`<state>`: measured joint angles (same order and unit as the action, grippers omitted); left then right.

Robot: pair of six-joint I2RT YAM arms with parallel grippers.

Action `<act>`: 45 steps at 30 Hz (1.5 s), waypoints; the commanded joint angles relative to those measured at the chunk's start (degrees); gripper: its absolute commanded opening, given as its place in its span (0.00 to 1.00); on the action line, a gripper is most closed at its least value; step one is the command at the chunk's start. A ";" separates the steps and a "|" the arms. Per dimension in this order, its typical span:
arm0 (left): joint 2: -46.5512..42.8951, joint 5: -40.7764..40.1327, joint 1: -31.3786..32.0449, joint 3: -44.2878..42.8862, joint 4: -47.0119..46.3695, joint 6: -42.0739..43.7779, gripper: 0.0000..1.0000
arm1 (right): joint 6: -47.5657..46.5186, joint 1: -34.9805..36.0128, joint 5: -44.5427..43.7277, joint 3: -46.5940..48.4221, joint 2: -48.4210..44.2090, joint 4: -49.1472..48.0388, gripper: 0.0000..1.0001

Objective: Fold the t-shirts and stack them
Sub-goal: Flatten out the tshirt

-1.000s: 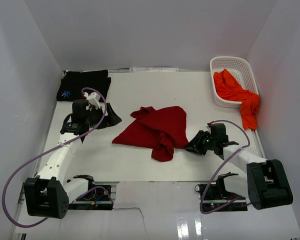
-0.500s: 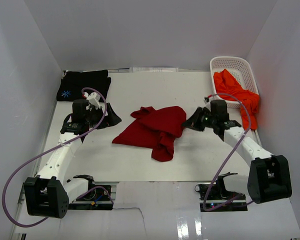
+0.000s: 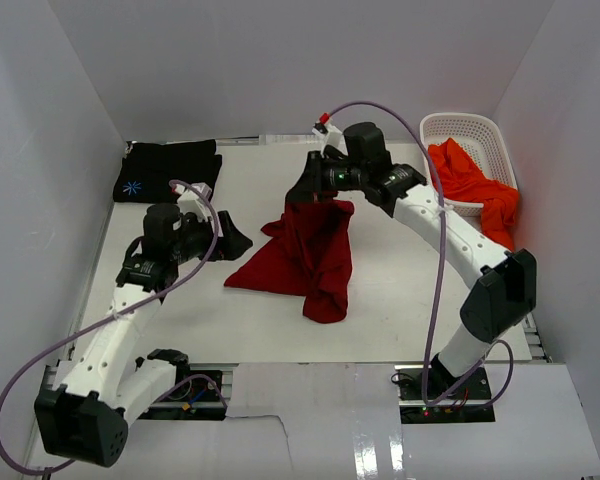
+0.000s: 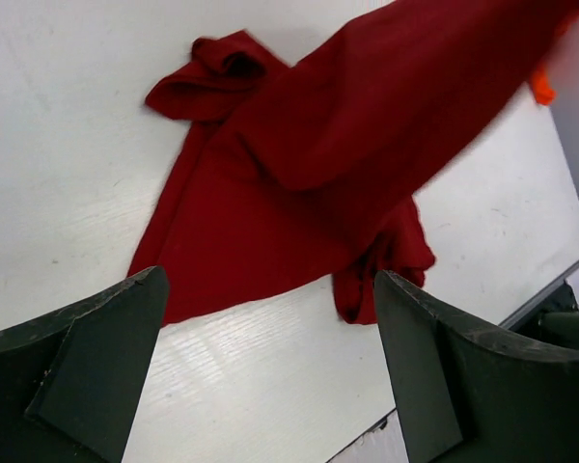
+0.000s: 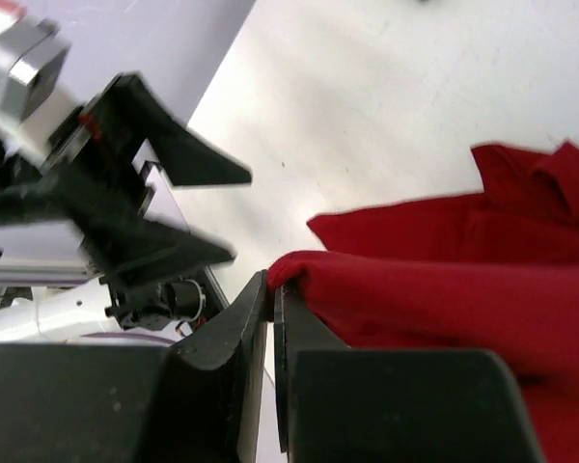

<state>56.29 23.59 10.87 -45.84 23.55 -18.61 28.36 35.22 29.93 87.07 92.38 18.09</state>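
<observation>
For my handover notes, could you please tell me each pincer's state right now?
Left pincer: open, holding nothing.
Right pincer: shut on the dark red t-shirt.

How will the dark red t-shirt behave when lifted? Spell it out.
Probably floppy: the dark red t-shirt drapes from the right gripper, shut on its edge. Likely light: a fingertip pinch carries it. Its lower part lies on the table, so it may drag and bunch.
</observation>
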 commanded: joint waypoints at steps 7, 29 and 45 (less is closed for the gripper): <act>-9.54 3.73 3.10 -1.53 -5.35 3.41 0.98 | -3.40 4.24 2.68 26.56 12.38 8.45 0.08; 2.06 -2.40 13.91 -5.66 -13.97 10.44 0.98 | -1.47 5.56 4.08 31.94 15.29 9.87 0.08; 9.72 -21.99 20.50 -7.68 -19.06 12.20 0.98 | -0.41 6.00 5.31 29.92 14.41 8.46 0.08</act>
<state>68.03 8.14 31.24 -52.23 7.70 -6.46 27.92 40.75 33.63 117.62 109.45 29.34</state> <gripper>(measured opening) 0.979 0.086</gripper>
